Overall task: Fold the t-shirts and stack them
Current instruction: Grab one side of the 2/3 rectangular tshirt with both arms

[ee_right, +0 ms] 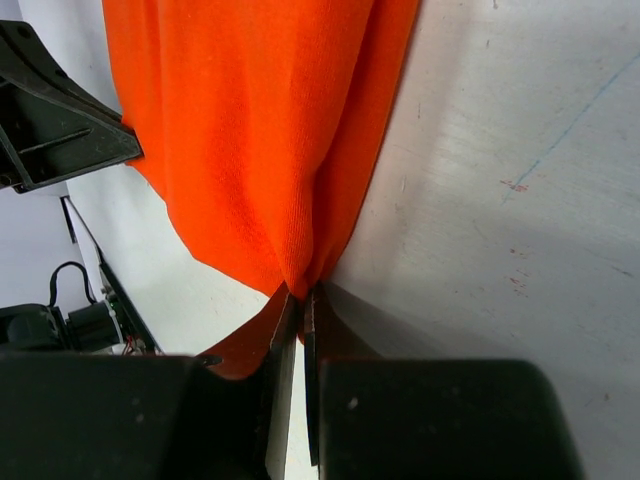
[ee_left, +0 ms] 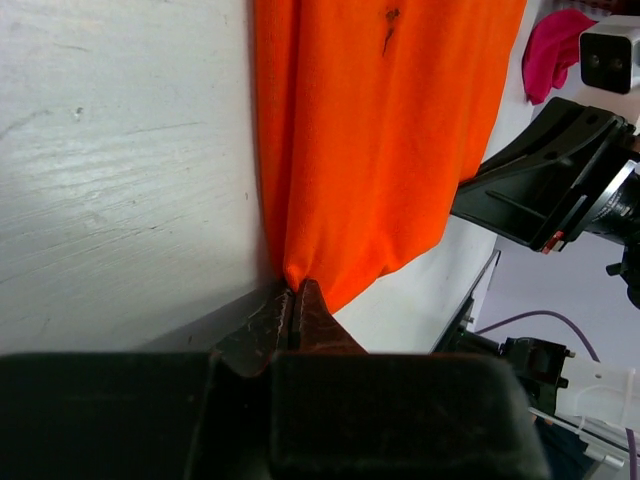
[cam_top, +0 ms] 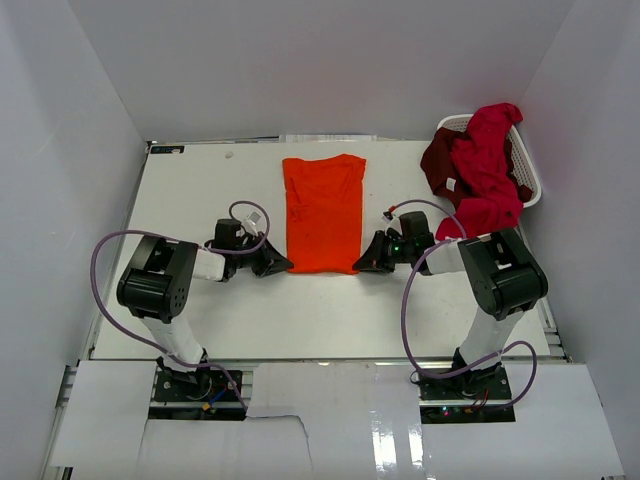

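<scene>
Cloth is caught at both near corners: the orange shirt (cam_top: 322,212) lies flat on the worktop (cam_top: 200,190) between the two pincers and stretches away ahead of them. The left pincer (ee_left: 293,305) has its jaws pressed nearly together on the shirt's near left corner, with only a small nip of fabric at the very tips. The right pincer (ee_right: 303,305) is closed tight on the near right corner, with a fold of cloth drawn down into its jaws. The likely step is to carry this hem forward over the far end and halve the shirt. The main risk, as I judge it, is the left hold: so little cloth sits in those tips that a lift could pull it free, dropping one corner and skewing the fold. Uneven lifting by the two arms could also drag the shirt across the worktop or wrinkle it. The red shirt (cam_top: 490,170) and the maroon shirt (cam_top: 438,160) hang over the basket (cam_top: 455,123), well beyond the right pincer and to its right.
</scene>
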You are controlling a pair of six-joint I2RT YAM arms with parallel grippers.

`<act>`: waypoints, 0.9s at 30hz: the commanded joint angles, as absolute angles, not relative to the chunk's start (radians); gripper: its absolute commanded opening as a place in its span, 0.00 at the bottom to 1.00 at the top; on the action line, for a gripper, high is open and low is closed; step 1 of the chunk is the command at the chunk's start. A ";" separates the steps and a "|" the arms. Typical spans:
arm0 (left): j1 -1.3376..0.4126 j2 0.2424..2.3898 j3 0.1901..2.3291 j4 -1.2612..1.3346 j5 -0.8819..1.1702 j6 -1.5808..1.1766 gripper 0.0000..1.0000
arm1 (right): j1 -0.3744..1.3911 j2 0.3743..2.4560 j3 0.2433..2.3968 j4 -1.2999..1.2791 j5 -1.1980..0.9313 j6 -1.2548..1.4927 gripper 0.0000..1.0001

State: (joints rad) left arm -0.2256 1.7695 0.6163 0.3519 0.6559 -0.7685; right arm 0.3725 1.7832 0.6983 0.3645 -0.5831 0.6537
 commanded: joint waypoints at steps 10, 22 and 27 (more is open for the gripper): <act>-0.267 1.767 0.548 0.157 0.612 -0.729 0.00 | 0.373 1.660 0.721 0.095 -0.489 0.496 0.08; -0.472 1.475 0.376 0.060 0.551 -0.839 0.00 | 0.400 1.448 0.568 -0.140 -0.515 0.411 0.08; -0.534 1.304 0.302 -0.038 0.514 -0.900 0.00 | 0.446 1.327 0.473 -0.198 -0.511 0.437 0.08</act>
